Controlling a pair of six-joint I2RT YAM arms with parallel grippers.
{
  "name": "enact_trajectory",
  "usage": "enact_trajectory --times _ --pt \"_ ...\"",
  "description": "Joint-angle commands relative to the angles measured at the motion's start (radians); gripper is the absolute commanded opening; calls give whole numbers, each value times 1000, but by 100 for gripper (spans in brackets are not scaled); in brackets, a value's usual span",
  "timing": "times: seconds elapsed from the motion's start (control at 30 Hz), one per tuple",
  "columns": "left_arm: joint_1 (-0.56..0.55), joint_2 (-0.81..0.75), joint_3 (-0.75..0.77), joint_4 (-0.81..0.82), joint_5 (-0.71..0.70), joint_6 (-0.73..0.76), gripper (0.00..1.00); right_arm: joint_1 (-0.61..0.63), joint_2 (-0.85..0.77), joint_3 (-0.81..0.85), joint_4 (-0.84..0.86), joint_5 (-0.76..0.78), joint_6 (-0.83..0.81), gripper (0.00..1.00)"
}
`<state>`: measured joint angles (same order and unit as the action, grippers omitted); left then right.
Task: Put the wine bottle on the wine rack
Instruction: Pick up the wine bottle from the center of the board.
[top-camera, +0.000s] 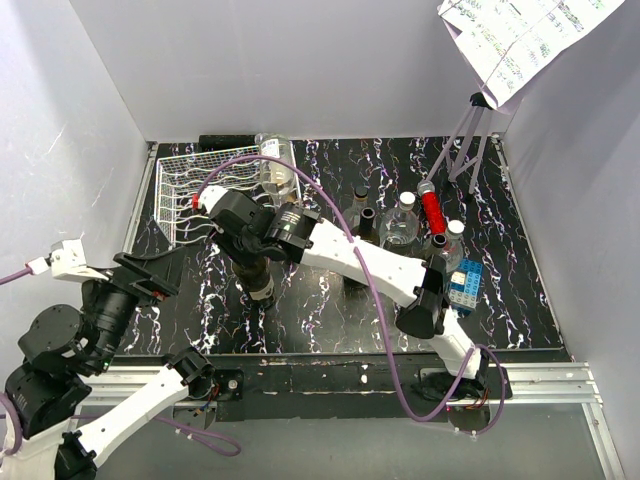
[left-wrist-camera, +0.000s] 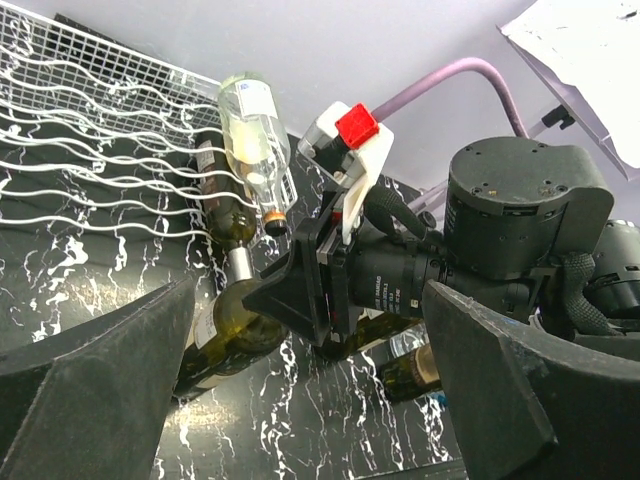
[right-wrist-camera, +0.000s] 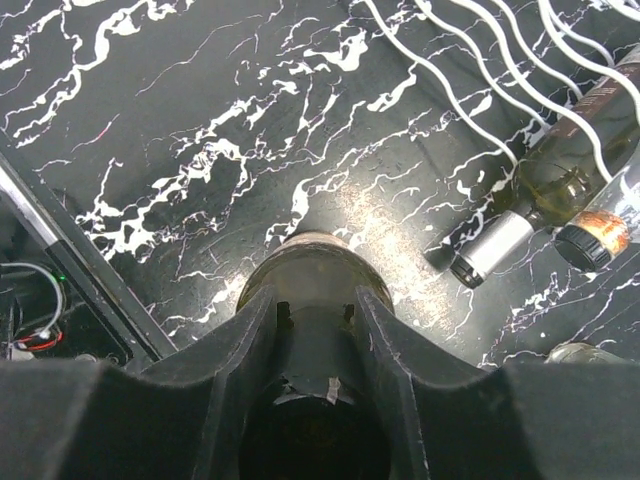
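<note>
A dark green wine bottle (top-camera: 258, 283) stands upright on the black marbled table, in front of the wine rack. My right gripper (top-camera: 252, 262) reaches over from the right and comes down on its top. In the right wrist view the right gripper (right-wrist-camera: 315, 300) has both fingers pressed against the bottle's black-capped neck (right-wrist-camera: 318, 350). The white wire wine rack (top-camera: 190, 195) lies at the back left, and a clear bottle (top-camera: 276, 168) and a silver-capped green bottle (right-wrist-camera: 560, 180) rest at its right side. My left gripper (left-wrist-camera: 310, 385) hangs wide open at the near left, holding nothing.
Several bottles and a glass flask (top-camera: 400, 225) stand at the back right with a red-wrapped item (top-camera: 432, 210) and a blue block (top-camera: 465, 280). A tripod (top-camera: 470, 145) with a paper sheet stands at the rear right. White walls enclose the table.
</note>
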<state>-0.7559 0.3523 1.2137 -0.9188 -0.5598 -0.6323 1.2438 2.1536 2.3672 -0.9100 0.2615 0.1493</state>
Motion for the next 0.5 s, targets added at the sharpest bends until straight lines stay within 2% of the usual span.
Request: enact_trajectory --times 0.0,0.23,0.33,0.47 --pt "-2 17 -31 -17 55 -23 98 -1 -90 -12 49 85 -8 1" --pt "-2 -4 -176 78 221 -32 98 -33 -237 -74 62 85 47 1" --pt "-2 -36 -288 203 375 54 98 -64 -326 -117 57 21 78 1" --pt "-2 34 -388 326 559 193 98 -86 -431 -137 23 -86 87 1"
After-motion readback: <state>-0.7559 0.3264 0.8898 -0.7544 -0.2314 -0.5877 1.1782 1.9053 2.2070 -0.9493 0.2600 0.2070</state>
